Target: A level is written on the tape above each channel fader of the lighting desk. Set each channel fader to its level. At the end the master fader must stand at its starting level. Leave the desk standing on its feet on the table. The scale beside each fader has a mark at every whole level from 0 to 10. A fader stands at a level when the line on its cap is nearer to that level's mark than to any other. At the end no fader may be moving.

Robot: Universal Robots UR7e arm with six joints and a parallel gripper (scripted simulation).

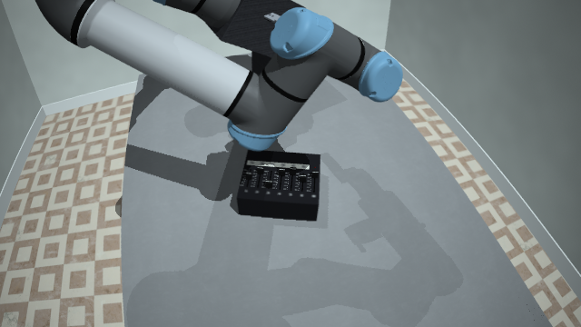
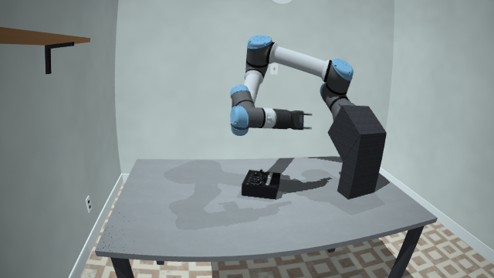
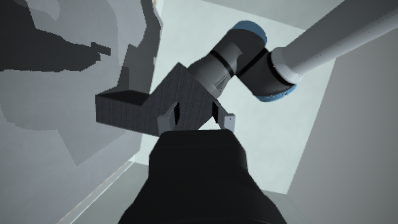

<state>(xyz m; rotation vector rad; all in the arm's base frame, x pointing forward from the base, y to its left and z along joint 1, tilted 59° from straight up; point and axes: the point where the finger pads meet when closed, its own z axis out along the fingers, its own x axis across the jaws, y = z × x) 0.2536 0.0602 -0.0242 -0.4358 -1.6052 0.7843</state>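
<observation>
The black lighting desk (image 1: 279, 186) stands on its feet on the grey table, near the middle; it also shows in the exterior view (image 2: 261, 184). A pale tape strip (image 1: 281, 164) runs along its far edge, above a row of several faders (image 1: 278, 179); the written levels and the cap positions are too small to read. My gripper (image 2: 307, 120) is open and empty, held horizontally high above the desk and pointing at the arm's dark base. In the wrist view the two fingers stand wide apart with nothing between them. The desk is not in the wrist view.
The arm's dark pedestal (image 2: 359, 150) stands on the table to the right of the desk. The arm's wrist (image 1: 259, 104) hangs over the desk's far side in the top view. A wooden shelf (image 2: 38, 38) is on the left wall.
</observation>
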